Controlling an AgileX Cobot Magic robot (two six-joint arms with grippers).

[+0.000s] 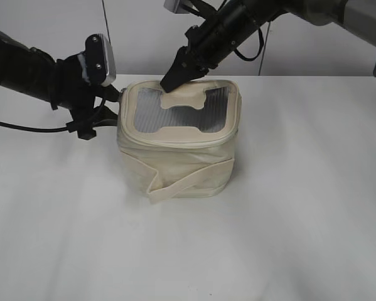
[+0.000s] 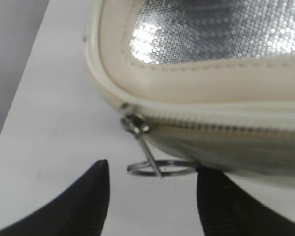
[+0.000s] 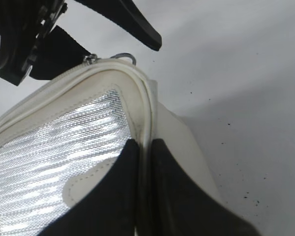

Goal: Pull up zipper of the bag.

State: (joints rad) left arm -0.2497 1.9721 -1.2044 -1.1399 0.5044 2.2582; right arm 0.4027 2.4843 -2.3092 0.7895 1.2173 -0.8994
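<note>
The cream bag (image 1: 178, 150) with a grey mesh top stands mid-table. Its zipper track (image 2: 211, 125) runs around the top rim, and the silver slider (image 2: 135, 124) sits at the left rear corner with its ring pull (image 2: 159, 168) hanging down. My left gripper (image 2: 152, 167) is open, with the ring between its fingertips and touching the right finger; it sits at the bag's left side (image 1: 103, 116). My right gripper (image 3: 144, 143) is shut on the bag's rim at the far edge (image 1: 172, 80). The slider (image 3: 90, 59) also shows in the right wrist view.
A cream strap (image 1: 188, 182) wraps around the bag's front and sticks out low at the left. The white table (image 1: 300, 219) lies all around the bag. A black cable (image 1: 24, 127) trails from the left arm over the table.
</note>
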